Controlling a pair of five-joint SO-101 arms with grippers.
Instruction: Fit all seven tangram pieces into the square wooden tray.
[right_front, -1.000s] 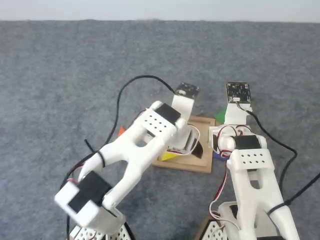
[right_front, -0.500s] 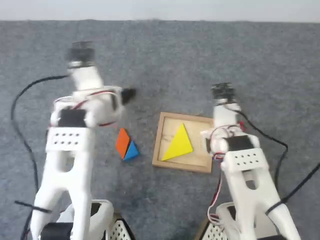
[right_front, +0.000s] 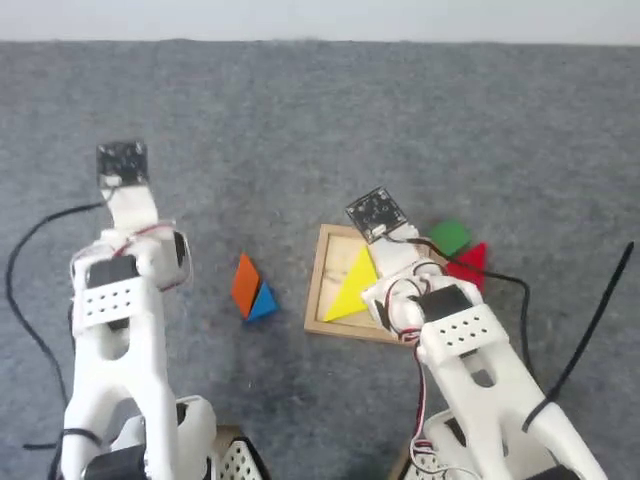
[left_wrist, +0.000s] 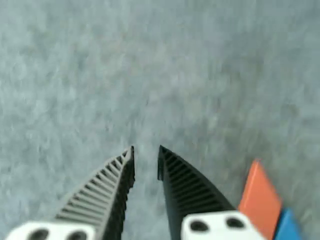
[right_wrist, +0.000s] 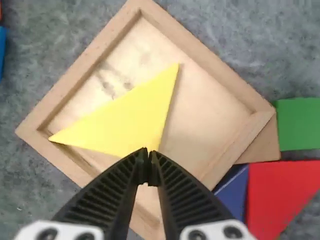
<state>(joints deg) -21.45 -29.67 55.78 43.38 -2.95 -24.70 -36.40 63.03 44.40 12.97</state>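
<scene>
- The left end effector (left_wrist: 145, 160), its ribbed black fingers a narrow slit apart and empty, has swung away from the tray. It now hangs over the bare, felt-like grey tabletop (right_front: 300, 120), beside a flat orange piece (right_front: 243, 283) that touches a small blue triangle (right_front: 262, 303).
- The right end effector (right_wrist: 148, 157), tips pressed together on nothing, has shifted over the inside of the square wooden tray (right_wrist: 85, 65). The large yellow triangle (right_wrist: 125, 120) lies inside, and much pale wood stays bare.
- Past the tray's far corner, now uncovered, lie a flat green piece (right_front: 450, 237) and a red triangle (right_front: 468, 262).
</scene>
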